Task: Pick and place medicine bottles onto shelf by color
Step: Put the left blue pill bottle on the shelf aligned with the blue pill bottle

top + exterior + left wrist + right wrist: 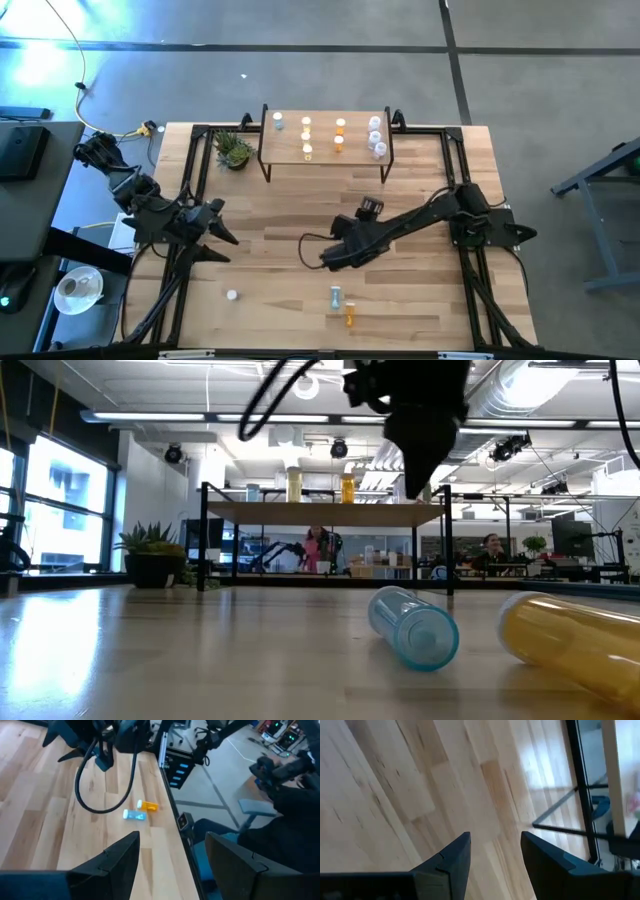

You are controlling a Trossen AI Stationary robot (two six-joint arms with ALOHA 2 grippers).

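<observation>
Now the right gripper [325,258], jaws apart and empty, hovers mid-table; the blue bottle [336,296] lies at its six o'clock. Next, probably: descend and grasp it for the shelf [324,150].

From table level the orange bottle [575,645] runs off the right edge, so only its capped end and part of the body show. The right arm [420,420] cuts across the shelf [320,512] there and hides its right end, so only a few bottles up top are visible. From above, the shelf bottles [340,130] are too tiny to read beyond rough color.
</observation>
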